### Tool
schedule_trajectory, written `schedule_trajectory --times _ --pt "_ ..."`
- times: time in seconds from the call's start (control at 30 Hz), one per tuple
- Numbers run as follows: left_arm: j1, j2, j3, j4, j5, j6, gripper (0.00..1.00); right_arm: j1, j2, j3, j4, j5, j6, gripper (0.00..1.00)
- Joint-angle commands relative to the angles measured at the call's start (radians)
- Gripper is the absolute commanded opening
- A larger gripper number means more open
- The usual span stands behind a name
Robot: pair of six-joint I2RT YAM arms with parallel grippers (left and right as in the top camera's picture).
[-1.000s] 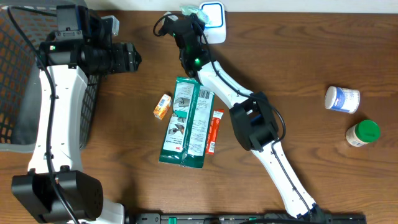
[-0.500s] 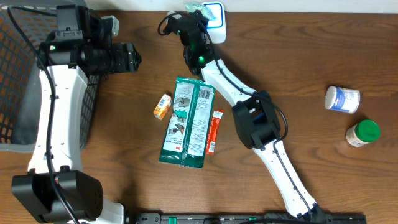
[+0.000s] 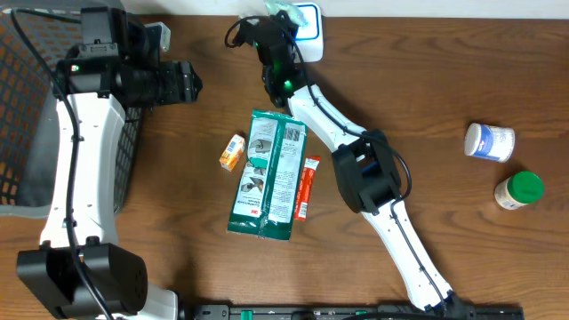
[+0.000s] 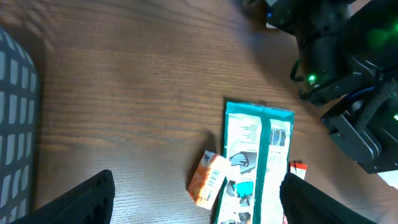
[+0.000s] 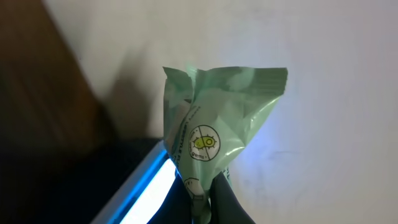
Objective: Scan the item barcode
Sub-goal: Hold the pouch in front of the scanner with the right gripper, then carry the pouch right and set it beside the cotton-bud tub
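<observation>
My right gripper (image 3: 276, 25) is at the far edge of the table, shut on a pale green packet (image 3: 279, 10). It holds the packet over the white scanner (image 3: 308, 20). In the right wrist view the crumpled packet (image 5: 217, 124) is pinched at its lower end between my dark fingers (image 5: 231, 202), in front of a white surface. The scanner's blue-lit edge (image 5: 146, 186) glows just below left of it. No barcode shows on the packet's visible face. My left gripper (image 3: 188, 83) hangs open and empty over the table's left part, its fingers (image 4: 81, 199) spread wide.
A large green-and-white pack (image 3: 267, 173) lies mid-table, with a small orange box (image 3: 232, 152) to its left and a red sachet (image 3: 308, 187) to its right. A white bottle (image 3: 489, 141) and a green-lidded jar (image 3: 518, 189) lie at the right. A grey plastic basket (image 3: 27, 116) stands at the left edge.
The right gripper with the green packet has shifted slightly toward the table's far edge over the scanner, then held still. The left arm has not moved.
</observation>
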Motion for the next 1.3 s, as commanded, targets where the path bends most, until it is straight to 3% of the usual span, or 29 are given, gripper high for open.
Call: schedule_trajectory --times 0.0,0.2,0.47,0.7,1.0,1.27 --pt "0.003 -0.002 -0.002 -0.003 -0.009 0.017 0.81 -0.003 -0.051 0.007 0.008 0.005 0.051 0.01" --pt "0.003 -0.002 -0.002 -0.003 -0.009 0.017 0.81 0.001 -0.193 0.007 -0.161 -0.001 0.265 0.01" --pt "0.003 -0.002 -0.002 -0.003 -0.009 0.017 0.81 -0.039 -0.53 0.007 -0.732 -0.069 0.755 0.01" --pt "0.003 -0.002 -0.002 -0.003 -0.009 0.017 0.81 -0.246 -0.733 0.007 -1.171 -0.346 1.117 0.01" --pt "0.003 -0.002 -0.002 -0.003 -0.009 0.017 0.81 -0.64 -0.717 0.001 -1.508 -0.741 1.346 0.01" --pt "0.003 -0.002 -0.002 -0.003 -0.009 0.017 0.81 -0.853 -0.638 -0.116 -1.578 -0.813 1.358 0.01"
